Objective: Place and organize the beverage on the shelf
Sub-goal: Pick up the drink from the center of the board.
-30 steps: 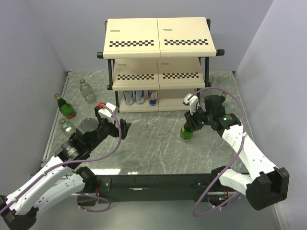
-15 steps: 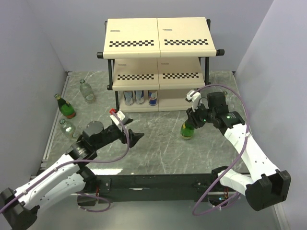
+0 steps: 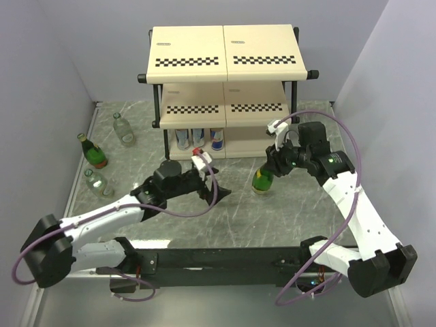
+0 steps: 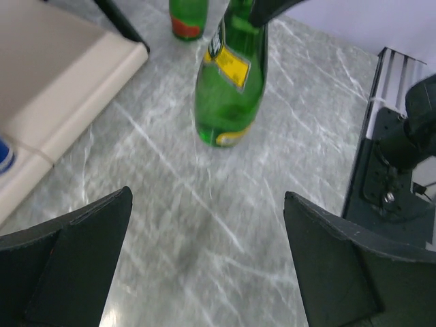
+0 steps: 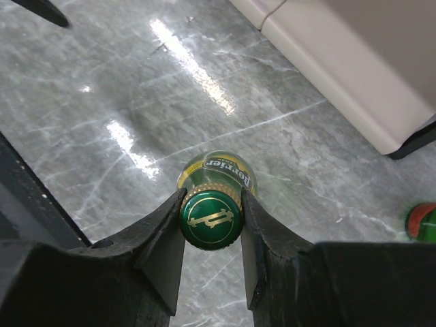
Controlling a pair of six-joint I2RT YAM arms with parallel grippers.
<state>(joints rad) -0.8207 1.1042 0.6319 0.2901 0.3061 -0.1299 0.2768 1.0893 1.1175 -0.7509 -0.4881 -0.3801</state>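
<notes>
My right gripper (image 3: 274, 165) (image 5: 212, 204) is shut on the gold-ringed cap of a green Perrier bottle (image 3: 262, 181) (image 5: 210, 219). The bottle hangs slightly tilted in front of the shelf's right half, its base just over the marble table. The shelf (image 3: 225, 54) has cream boards with checkered strips, and its bottom tier holds three cans (image 3: 199, 138). My left gripper (image 3: 219, 196) (image 4: 208, 197) is open wide and empty over bare table. It points at the green bottle (image 4: 228, 88), a short way left of it.
A green bottle with a red label (image 3: 92, 151) and two clear bottles (image 3: 122, 129) (image 3: 95, 181) stand at the far left. Another red-labelled green bottle (image 4: 185, 17) (image 5: 422, 222) stands by the shelf's right leg. The shelf's bottom board (image 4: 61, 75) (image 5: 340, 61) lies close to both grippers.
My left arm has swung right to the table's middle and its jaws have spread fully. My right gripper has lifted the green bottle a little.
</notes>
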